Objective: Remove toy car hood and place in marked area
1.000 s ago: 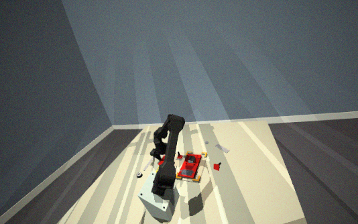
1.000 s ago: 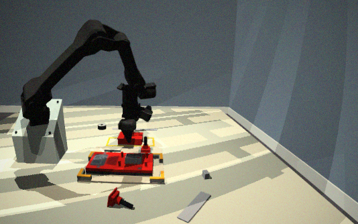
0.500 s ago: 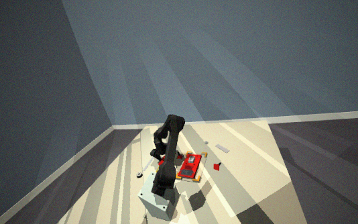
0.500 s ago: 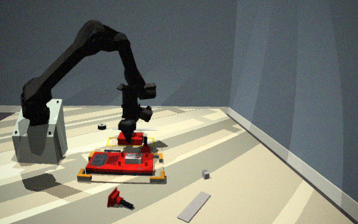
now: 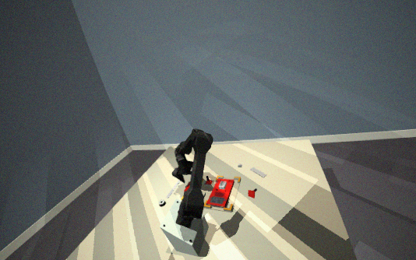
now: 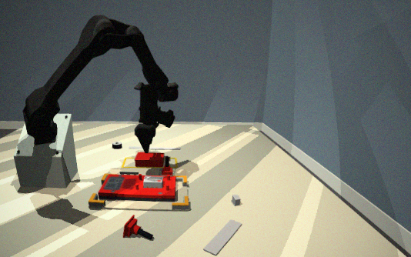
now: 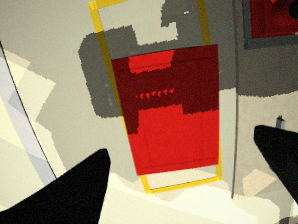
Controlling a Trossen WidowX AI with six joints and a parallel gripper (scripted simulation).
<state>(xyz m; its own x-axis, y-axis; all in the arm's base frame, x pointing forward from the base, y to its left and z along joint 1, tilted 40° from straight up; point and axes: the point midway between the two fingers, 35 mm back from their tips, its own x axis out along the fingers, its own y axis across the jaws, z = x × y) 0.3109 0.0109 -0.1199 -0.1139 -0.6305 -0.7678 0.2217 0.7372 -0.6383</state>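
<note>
The red hood [image 5: 187, 188] [image 6: 149, 160] [image 7: 172, 135] lies flat on the table inside the yellow outline of the marked area [image 6: 124, 162] [image 7: 185, 185]; in the wrist view it overlaps the outline's left and right bars. My gripper [image 6: 146, 150] [image 7: 181, 144] is open, with nothing between its fingertips. It points down above the hood, one finger off to each side of it in the wrist view. A clear gap shows there between hood and fingers. The toy car [image 5: 219, 193] [image 6: 132, 187] sits beside the area with its front bay uncovered. My arm partly hides the hood in the top view.
Orange corner brackets [image 6: 97, 201] surround the car. A red piece with a black handle [image 5: 209, 180] [image 6: 167, 170] stands near the hood; another [image 5: 252, 193] [image 6: 132, 227] lies beyond the car. A grey bar [image 6: 222, 237], a small cube [image 6: 235, 200] and a black wheel [image 6: 117, 145] lie farther off.
</note>
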